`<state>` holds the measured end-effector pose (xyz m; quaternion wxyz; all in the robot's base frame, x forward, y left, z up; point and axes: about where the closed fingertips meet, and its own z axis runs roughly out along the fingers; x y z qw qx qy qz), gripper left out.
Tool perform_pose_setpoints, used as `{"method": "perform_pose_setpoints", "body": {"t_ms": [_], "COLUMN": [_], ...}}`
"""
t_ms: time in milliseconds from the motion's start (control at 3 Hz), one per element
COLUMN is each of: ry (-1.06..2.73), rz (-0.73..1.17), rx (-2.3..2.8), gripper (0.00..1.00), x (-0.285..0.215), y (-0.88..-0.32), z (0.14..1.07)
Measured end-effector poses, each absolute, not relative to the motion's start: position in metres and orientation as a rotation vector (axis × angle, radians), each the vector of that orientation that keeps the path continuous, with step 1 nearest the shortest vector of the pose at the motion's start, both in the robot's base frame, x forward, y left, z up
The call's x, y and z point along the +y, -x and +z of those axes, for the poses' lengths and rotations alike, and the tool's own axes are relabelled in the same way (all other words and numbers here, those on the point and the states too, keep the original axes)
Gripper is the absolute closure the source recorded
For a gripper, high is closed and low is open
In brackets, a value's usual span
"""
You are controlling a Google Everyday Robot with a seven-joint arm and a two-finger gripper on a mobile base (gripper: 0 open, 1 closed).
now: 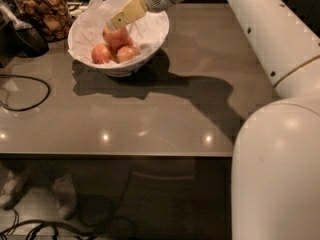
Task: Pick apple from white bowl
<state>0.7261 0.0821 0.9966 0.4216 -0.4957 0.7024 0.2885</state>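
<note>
Since the robot's own white body (275,179) fills the whole near right corner, that's the first thing you hit. The white arm (265,29) runs from it up the right side and bends back left across the top. Down on the floor under the table's front edge there are some dark cables (30,226), too dim to say more.

Next up is the grey-brown table (165,119), pretty glossy, with the arm's big shadow (200,91) lying across the middle. Over on the left a black cable (27,91) loops on the tabletop.

Further back, left of centre, sits the white bowl (152,41), lined with crinkled white paper (147,21). The apple (116,36) is inside it. It's the biggest one, reddish-pink, sitting on top of and a bit behind two smaller apples (101,54) that lie side by side at the front of the bowl.

The gripper (113,24) comes down at a slant from the upper right, inside the bowl's rim. Its yellowish tip is right at the top of the apple, touching it or as good as. Whether it's spread, closed or clamped on the fruit, I honestly can't tell from this angle.

Behind the bowl in the far left corner is a glass jar (42,11) of brown snacks, with something dark (25,36) just in front of it.
</note>
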Motion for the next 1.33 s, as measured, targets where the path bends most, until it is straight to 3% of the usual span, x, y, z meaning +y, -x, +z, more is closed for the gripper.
{"method": "perform_pose_setpoints", "body": {"t_ms": [1333], "ry": [1.242], "rz": [0.846], "rx": [1.624], "gripper": [0.00], "x": [0.116], "y": [-0.741], "z": [0.981]}}
